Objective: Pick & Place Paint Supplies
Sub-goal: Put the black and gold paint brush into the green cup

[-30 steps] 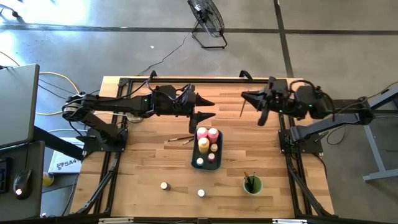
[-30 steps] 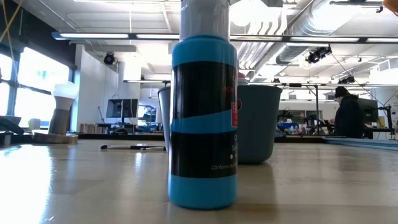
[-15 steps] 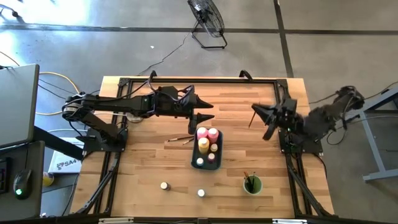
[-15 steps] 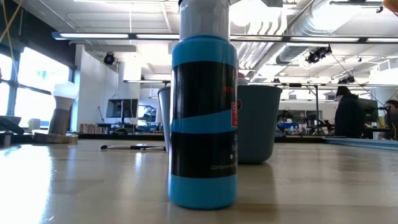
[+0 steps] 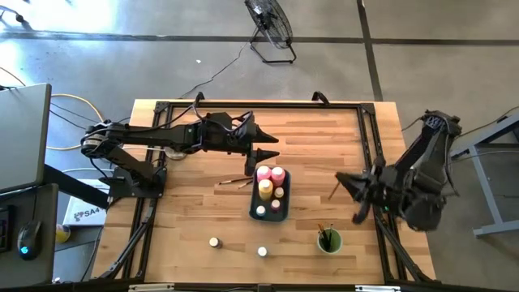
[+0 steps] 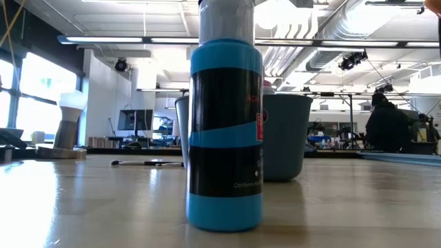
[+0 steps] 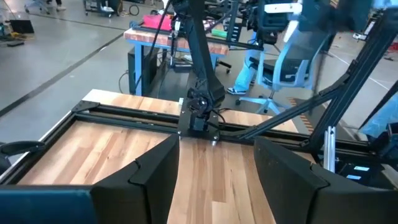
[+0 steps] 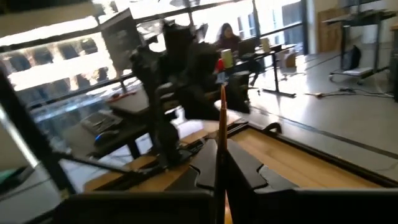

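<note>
Not much to read here tbh. The white box (image 5: 83, 213) on the floor by the left arm's base has "SA4" printed on it. The blue bottle (image 6: 224, 131) in the low view has small pale print starting "Conforms", the rest is too tiny to make out.

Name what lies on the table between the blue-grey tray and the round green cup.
Nothing: in the high view, bare wood separates the blue-grey rectangular tray from the round green cup.

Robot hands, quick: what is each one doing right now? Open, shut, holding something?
Left gripper: open, holding nothing, above the far end of the tray.
Right gripper: shut on a paintbrush, near the green cup.
</note>
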